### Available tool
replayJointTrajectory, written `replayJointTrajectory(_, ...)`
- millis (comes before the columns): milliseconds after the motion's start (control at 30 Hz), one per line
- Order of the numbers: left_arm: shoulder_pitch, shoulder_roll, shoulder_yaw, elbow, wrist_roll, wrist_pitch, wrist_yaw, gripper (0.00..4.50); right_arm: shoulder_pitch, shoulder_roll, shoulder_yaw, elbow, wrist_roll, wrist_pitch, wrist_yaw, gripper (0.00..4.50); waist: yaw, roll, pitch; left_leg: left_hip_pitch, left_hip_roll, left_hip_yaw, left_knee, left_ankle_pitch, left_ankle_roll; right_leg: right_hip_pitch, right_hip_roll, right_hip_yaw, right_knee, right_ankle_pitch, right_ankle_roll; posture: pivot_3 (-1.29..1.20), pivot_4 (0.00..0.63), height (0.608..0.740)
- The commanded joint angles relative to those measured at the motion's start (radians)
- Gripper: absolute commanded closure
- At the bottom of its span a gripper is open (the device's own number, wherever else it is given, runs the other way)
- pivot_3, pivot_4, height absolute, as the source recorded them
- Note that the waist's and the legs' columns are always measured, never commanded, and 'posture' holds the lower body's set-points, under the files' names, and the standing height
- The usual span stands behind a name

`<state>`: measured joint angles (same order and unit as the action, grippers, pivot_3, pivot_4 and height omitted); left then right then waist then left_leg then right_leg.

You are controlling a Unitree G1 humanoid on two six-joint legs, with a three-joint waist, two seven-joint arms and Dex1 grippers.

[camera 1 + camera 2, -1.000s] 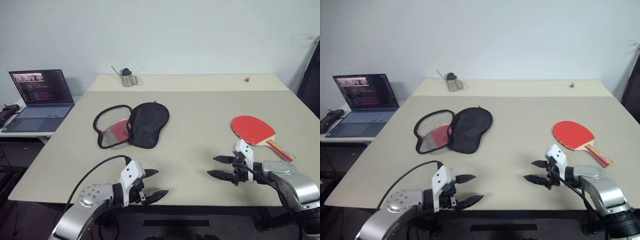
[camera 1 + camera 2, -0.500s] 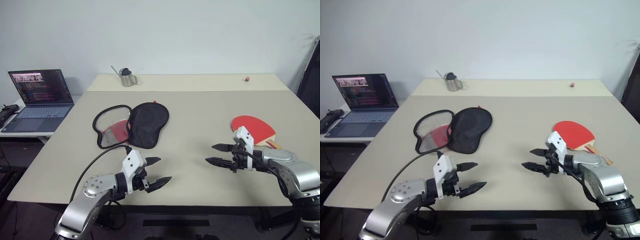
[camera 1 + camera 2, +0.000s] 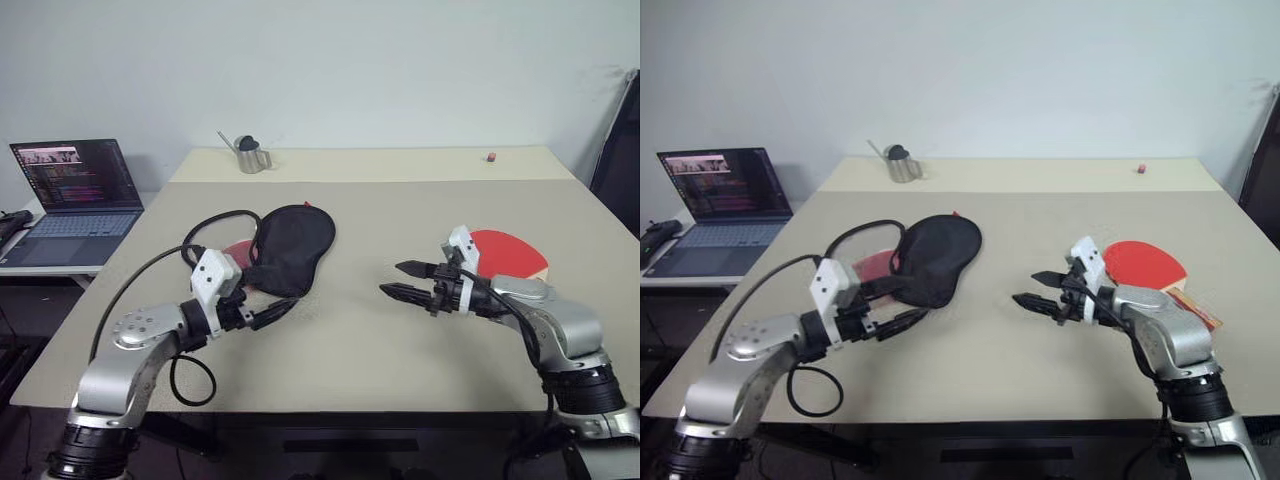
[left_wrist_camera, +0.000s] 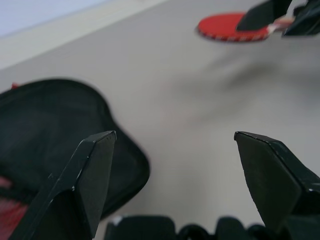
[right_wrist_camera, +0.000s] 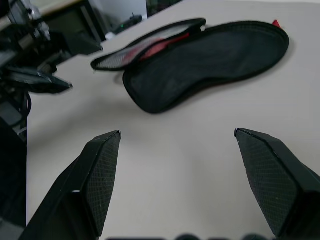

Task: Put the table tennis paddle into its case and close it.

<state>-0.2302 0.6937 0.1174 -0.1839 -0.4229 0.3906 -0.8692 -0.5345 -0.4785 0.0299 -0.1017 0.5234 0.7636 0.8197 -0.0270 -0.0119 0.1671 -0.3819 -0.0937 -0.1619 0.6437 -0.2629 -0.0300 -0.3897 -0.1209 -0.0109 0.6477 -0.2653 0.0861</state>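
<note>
on the table [image 3: 350, 330], unzipped case [image 3: 290, 245], paddle [image 3: 515, 252] well apart

Case [image 3: 292, 245] matt black cloth; paddle [image 3: 512, 250] red rubber; table [image 3: 360, 210] smooth matt.

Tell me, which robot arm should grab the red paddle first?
Probably the right one. Its open pincer hovers just beside the table tennis paddle on the right side of the table. The left pincer, also open, is over by the case.
</note>
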Motion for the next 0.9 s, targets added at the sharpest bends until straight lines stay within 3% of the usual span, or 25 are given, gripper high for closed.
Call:
replayJointTrajectory(33, -0.003, 0.029, 0.014, 0.011, 0.022, -0.046, -0.028, 0.35, -0.027, 0.015, -0.001, -0.02, 0.003, -0.014, -0.013, 0.54, 0.0, 0.0, 0.0, 0.0, 0.0, 0.0, 0.0, 0.0, 0.0, 0.0, 0.0, 0.0, 0.0, 0.0, 0.0, 0.0, 0.15, 0.74)
replayJointTrajectory(233, 0.033, -0.038, 0.014, 0.022, -0.052, 0.011, -0.029, 0.35, -0.008, -0.026, -0.027, -0.075, 0.043, 0.009, 0.022, 0.54, 0.001, 0.0, 0.0, 0.0, 0.0, 0.0, 0.0, 0.0, 0.0, 0.0, 0.0, 0.0, 0.0, 0.0, 0.0, 0.0, 0.15, 0.74)
replayJointTrajectory(533, 0.109, -0.137, 0.094, 0.034, -0.11, 0.102, 0.112, 0.35, 0.014, -0.141, -0.059, -0.158, 0.086, 0.034, 0.081, 0.54, -0.002, 0.0, 0.0, 0.0, 0.0, 0.0, 0.0, -0.002, 0.002, 0.0, 0.0, 0.0, 0.0, 0.0, 0.0, 0.0, 0.15, 0.74)
replayJointTrajectory(900, 0.032, -0.214, 0.134, 0.129, -0.141, 0.217, 0.255, 0.35, 0.032, -0.216, -0.057, -0.203, 0.113, 0.032, 0.13, 0.54, 0.001, 0.0, 0.0, 0.0, 0.0, 0.0, 0.001, -0.002, 0.002, 0.0, 0.0, 0.0, 0.0, 0.0, 0.0, 0.0, 0.15, 0.74)
